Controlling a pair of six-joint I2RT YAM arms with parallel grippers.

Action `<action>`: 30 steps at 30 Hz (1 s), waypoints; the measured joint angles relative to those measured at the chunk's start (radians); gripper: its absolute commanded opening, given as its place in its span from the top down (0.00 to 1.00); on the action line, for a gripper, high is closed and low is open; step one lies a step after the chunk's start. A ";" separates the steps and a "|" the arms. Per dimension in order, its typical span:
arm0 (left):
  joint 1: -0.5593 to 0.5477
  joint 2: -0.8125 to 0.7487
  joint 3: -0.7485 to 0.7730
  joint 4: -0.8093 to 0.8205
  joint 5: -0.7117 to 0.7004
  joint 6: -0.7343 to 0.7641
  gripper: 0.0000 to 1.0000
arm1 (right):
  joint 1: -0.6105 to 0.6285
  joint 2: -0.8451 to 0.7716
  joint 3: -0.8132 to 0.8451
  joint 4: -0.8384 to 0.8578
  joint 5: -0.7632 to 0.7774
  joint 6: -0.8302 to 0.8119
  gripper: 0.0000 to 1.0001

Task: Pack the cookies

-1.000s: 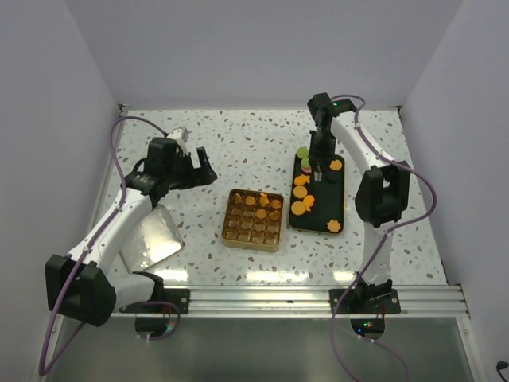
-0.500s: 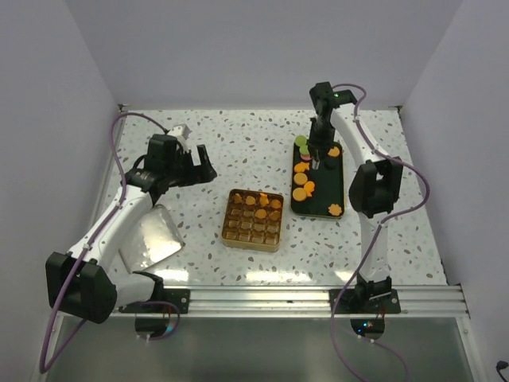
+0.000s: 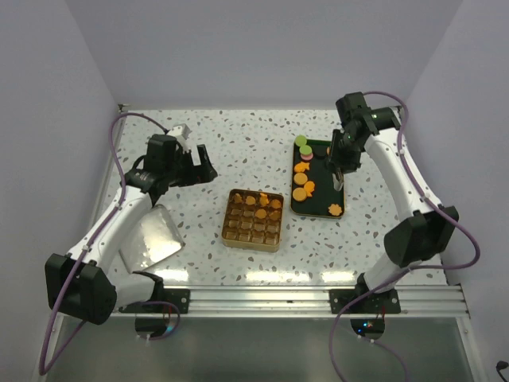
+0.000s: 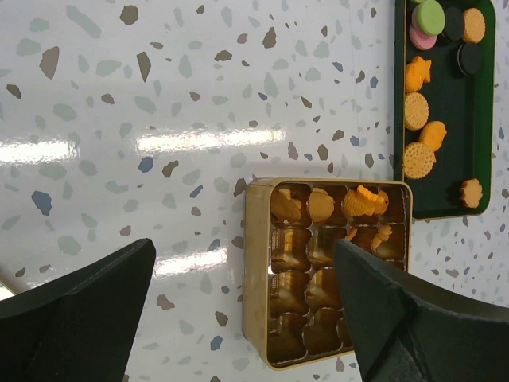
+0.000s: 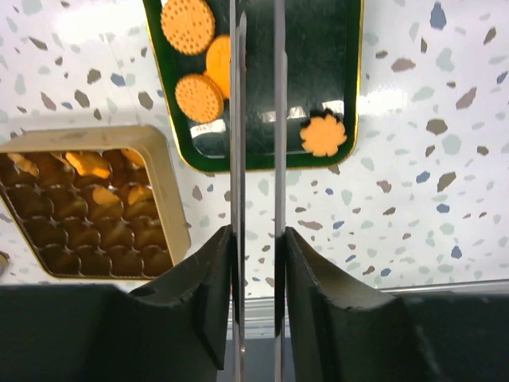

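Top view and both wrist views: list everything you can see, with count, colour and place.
table: 1, white speckled, under everything
tin: 1, gold, gridded, mid-table
tin cookies: several, orange-tan, far cells; exact count unclear
tray: 1, dark green, right of the tin
tray cookies: 6, orange-tan, spread along the tray
green cookies: 2, tray's far end
pink cookie: 1, partly under a green one
dark cookies: 2, black, tray's far end
lid: 1, silver, left of the tin
tongs: 1 pair, metal, over the tray
left gripper: open, above the table
right gripper: shut on the tongs
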 measured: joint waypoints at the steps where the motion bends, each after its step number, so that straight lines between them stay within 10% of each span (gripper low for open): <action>1: 0.000 -0.001 -0.001 0.000 0.002 0.000 0.00 | 0.000 -0.052 -0.054 -0.003 -0.002 0.002 0.63; 13: 0.000 -0.053 -0.062 0.018 0.028 -0.011 0.00 | 0.000 -0.340 -0.418 -0.047 -0.034 0.033 0.57; 30: 0.000 -0.121 -0.108 0.024 0.040 -0.024 0.00 | 0.000 -0.416 -0.506 -0.050 -0.042 0.044 0.54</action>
